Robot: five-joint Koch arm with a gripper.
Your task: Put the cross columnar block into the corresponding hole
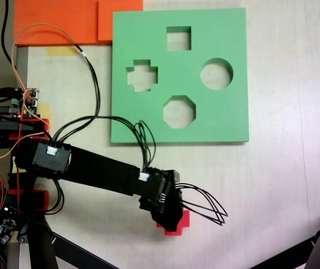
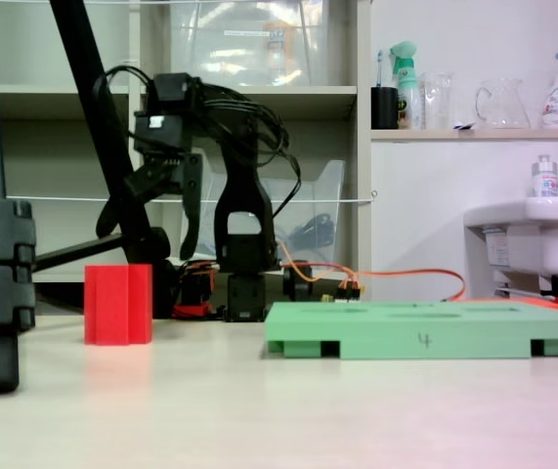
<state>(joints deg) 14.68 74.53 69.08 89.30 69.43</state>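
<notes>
The red cross columnar block (image 2: 118,304) stands upright on the worktop (image 2: 279,410), long axis vertical, plus-shaped end upward, well apart from the green foam board (image 2: 425,337) and resting free. Above it hangs the tool (image 2: 166,200), pointing down with its tips clear of the block's top and spread apart, holding nothing. From above, the black arm (image 1: 98,171) reaches from its base toward the block (image 1: 177,224), covering most of it. Farther off, the plus-shaped hole (image 1: 142,76) lies in the board's near-left part, beside the octagonal cutout (image 1: 179,112).
</notes>
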